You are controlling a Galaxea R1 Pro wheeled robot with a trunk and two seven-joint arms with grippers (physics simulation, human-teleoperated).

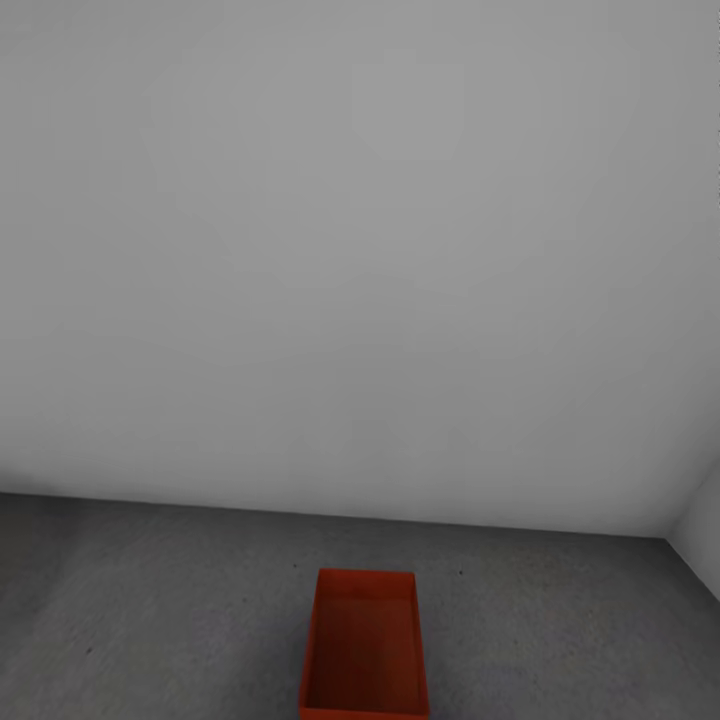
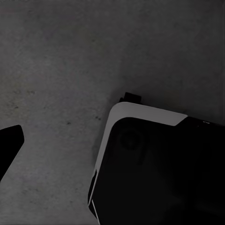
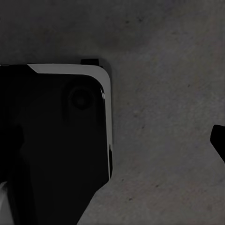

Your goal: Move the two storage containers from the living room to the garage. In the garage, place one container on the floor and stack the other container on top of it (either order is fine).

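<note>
At the left edge of my left wrist view a dark fingertip (image 2: 10, 143) pokes in over the concrete floor (image 2: 61, 56); whether either set of my fingers is wide or narrow, I cannot tell. The storage container (image 1: 365, 645) sits bottom centre in the head view, long axis running away from me, seemingly about midway between my arms.

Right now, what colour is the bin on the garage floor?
Orange-red, the storage container on speckled dark grey floor; the head view shows it best.

Dark grey speckled concrete floor (image 1: 150, 610), one orange-red open-top container (image 1: 365, 645) directly on it.
</note>
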